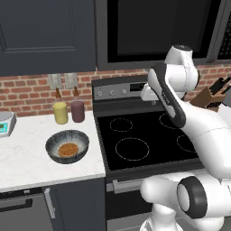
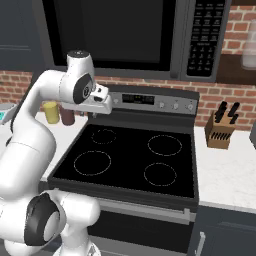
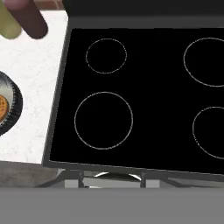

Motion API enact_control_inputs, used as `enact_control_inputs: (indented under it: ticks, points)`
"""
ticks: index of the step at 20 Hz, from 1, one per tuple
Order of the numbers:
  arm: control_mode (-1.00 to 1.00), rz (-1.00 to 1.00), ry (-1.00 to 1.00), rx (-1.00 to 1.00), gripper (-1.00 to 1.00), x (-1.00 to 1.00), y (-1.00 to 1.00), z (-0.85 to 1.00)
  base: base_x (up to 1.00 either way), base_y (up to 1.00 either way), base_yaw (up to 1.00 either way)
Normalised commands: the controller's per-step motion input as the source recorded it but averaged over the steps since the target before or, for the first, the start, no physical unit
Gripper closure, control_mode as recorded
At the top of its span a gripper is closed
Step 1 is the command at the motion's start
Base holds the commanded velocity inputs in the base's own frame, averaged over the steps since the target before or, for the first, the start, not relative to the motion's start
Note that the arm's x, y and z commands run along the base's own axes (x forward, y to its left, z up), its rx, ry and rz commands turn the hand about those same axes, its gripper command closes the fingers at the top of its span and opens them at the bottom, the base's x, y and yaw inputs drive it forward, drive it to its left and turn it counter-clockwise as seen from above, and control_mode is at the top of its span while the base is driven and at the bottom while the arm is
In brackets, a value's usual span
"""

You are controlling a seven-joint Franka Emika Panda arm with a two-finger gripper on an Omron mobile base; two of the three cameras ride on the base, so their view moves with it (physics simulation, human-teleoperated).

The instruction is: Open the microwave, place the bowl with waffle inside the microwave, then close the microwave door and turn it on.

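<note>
Overhead, microwave door (image 2: 107, 32) seen shut above stove (image 1: 144, 140). Bowl (image 1: 67, 146) with waffle (image 1: 68, 149) left on counter (image 1: 27, 158), within reach. Gripper (image 2: 102, 102) held high over stove; finger spread cannot be told.

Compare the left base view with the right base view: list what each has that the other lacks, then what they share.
Left base view alone: the bowl with the waffle in it, on the white counter left of the stove, and a small white kitchen scale at the far left edge.

Right base view alone: a fuller view of the microwave's keypad and the counter right of the stove.

Both: the closed microwave door, the black stove, the yellow jar, the maroon jar, the knife block and the brick wall.
</note>
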Motion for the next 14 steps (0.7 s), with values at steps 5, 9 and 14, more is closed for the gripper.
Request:
enact_control_inputs:
  ticks: [5,9,14]
  points:
    - [-1.0,0.0,-0.11,0.0,-1.0,-0.32,0.0,0.0,0.0,0.0,0.0]
    - [-1.0,0.02,-0.34,0.01,-1.0,-0.88,-0.24,0.22,0.0,0.0,0.0]
    - [-1.0,0.02,-0.4,0.03,-1.0,-0.71,-0.29,0.33,0.0,0.0,0.0]
